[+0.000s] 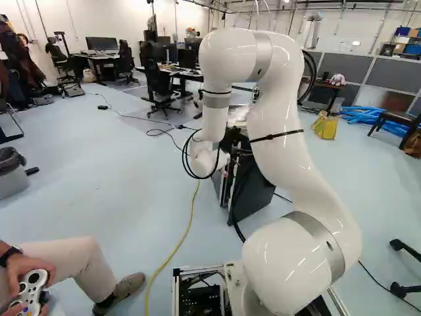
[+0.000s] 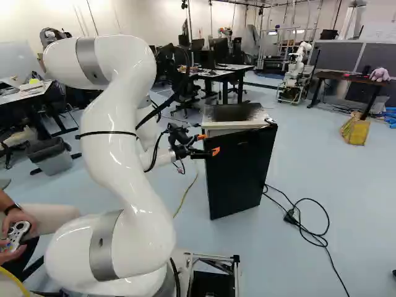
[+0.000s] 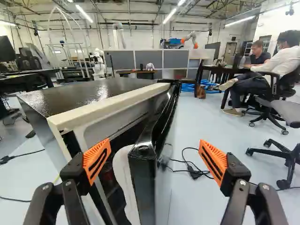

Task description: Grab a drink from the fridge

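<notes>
Black and glossy, the door [image 3: 144,183] of the fridge [image 3: 93,96] stood ajar directly ahead of the end effector [image 3: 154,143], its near edge lying between two orange pads [image 3: 96,161]. The end effector was released: its fingers were spread wide, one on the gap side of the door and one beyond its outer face, with floor visible between that face and the nearer pad. No grip on the door was evident; whether the gap-side pad touched anything could not be told. The drink could not be made out; presumably it lay inside the fridge, beyond the gap, where a white liner [image 3: 123,178] showed next to the door.

The step in hand was judged to be the widening of the gap, with the drink still to be reached. Principal hazards: a straight advance could have driven the gap-side finger into the fridge's pale front rim [image 3: 110,108], jamming it or shoving the cabinet back. Closing off-centre could have pushed the door shut, or let the pads slip from its smooth surface. A pull not matched to the hinge's arc could have tilted or dragged the fridge. The cable [image 2: 312,236], on the floor past the door's outer face, could have fouled the base's wheels had it driven that way.
</notes>
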`<state>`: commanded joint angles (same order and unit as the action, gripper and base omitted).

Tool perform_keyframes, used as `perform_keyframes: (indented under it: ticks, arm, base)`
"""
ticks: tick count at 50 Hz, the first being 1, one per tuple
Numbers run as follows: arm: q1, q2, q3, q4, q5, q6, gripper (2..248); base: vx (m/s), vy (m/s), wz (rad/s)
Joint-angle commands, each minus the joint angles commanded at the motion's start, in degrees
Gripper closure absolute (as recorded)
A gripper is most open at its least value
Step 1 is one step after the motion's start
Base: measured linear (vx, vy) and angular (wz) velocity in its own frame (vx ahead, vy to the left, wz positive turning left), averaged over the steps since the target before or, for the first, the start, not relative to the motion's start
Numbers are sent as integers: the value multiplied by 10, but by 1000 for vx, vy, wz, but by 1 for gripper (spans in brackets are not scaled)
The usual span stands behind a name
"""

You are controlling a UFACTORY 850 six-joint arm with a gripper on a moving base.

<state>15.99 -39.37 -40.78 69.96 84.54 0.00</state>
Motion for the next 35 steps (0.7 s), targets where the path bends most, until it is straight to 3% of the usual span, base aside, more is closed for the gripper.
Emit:
perform_keyframes:
  ticks: [35]
  arm:
    - [8, 23, 47, 36, 17, 0, 3]
  base:
    - [0, 0, 0]
